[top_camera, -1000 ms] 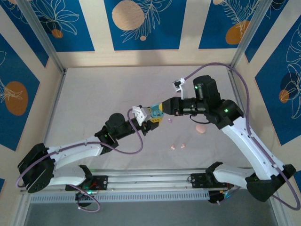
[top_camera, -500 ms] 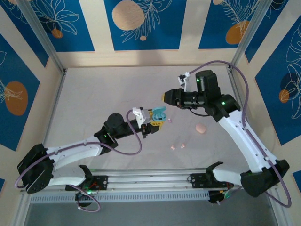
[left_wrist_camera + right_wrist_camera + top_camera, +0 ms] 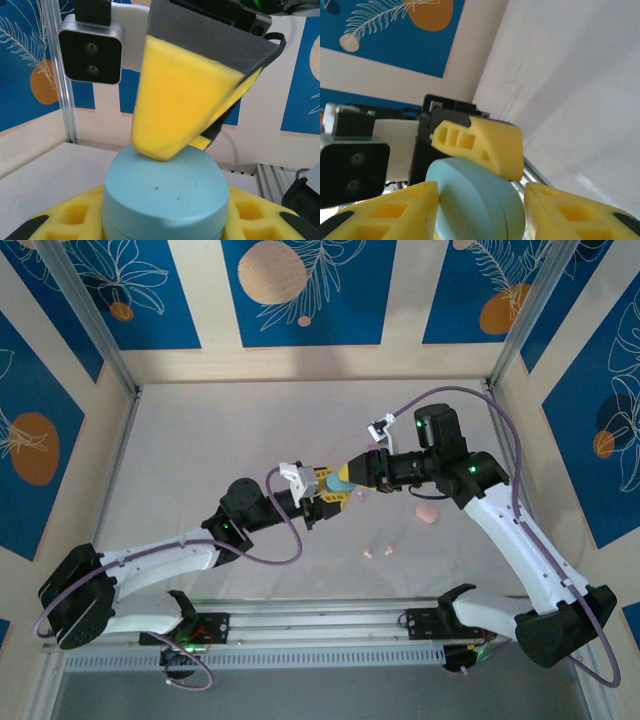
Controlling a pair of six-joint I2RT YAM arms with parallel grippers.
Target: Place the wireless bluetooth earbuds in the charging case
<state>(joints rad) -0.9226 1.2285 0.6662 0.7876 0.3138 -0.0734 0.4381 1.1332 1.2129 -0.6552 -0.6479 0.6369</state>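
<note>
While the left gripper [image 3: 327, 492] clamps the blue case [image 3: 165, 195], the right gripper [image 3: 347, 478], jaws parted, straddles it.

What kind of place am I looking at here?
Likely a robot lab test cell: a left arm and right arm bolted to a metal rail, a white table fenced by aluminium posts, and printed blue leaf panels as walls.

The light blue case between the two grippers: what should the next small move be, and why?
Probably close the right gripper on the light blue case. Its lid looks shut, the left gripper grips it, and the right jaws stand open around it. Two pink earbuds lie loose on the table, but the right arm seems busy taking over the case.
</note>
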